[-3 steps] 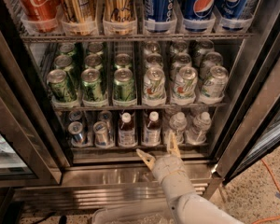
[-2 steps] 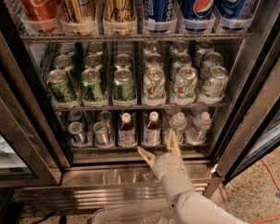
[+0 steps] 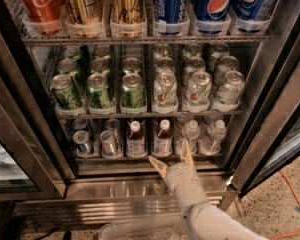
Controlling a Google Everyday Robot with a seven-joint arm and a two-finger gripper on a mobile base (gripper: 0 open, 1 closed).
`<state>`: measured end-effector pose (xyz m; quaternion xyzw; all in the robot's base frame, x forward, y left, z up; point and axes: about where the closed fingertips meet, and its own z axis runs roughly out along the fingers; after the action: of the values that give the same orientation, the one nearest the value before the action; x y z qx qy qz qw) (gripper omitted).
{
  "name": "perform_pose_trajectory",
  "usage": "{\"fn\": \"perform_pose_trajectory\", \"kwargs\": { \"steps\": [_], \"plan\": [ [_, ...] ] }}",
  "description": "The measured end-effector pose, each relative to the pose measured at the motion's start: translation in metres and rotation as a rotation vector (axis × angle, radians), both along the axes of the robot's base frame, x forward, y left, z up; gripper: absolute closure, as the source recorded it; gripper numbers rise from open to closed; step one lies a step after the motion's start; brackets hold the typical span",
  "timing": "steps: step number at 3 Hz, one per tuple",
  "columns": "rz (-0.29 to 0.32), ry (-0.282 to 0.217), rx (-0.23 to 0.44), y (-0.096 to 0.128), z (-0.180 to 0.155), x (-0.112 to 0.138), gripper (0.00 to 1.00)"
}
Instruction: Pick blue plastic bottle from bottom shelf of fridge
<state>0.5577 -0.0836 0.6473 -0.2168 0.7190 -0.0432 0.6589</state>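
Observation:
The fridge (image 3: 270, 99) stands open with its wire tiers full of drinks. On the bottom shelf (image 3: 140, 158) stand two small blue plastic bottles, one (image 3: 163, 139) right of centre and one (image 3: 135, 140) beside it on the left, each with a white cap, dark neck and blue-and-white label. My gripper (image 3: 172, 158) is open just in front of the shelf rail, below and slightly right of the right-hand bottle. Its fingers point up toward the shelf and touch nothing.
Small silver cans (image 3: 92, 143) fill the shelf's left, clear crinkled water bottles (image 3: 202, 136) its right. Green and white cans (image 3: 132, 91) sit above, cola cans (image 3: 210, 6) on top. The glass door (image 3: 285, 134) hangs open at right. A clear bin (image 3: 140, 231) lies below.
My gripper has shifted slightly toward the bottom shelf. The bottles and cans have not moved.

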Motion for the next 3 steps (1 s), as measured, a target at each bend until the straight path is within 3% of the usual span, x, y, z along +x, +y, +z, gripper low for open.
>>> {"fn": "perform_pose_trajectory", "kwargs": {
  "steps": [3],
  "plan": [
    [0.028, -0.009, 0.064, 0.014, -0.016, 0.015, 0.28]
  ]
}}
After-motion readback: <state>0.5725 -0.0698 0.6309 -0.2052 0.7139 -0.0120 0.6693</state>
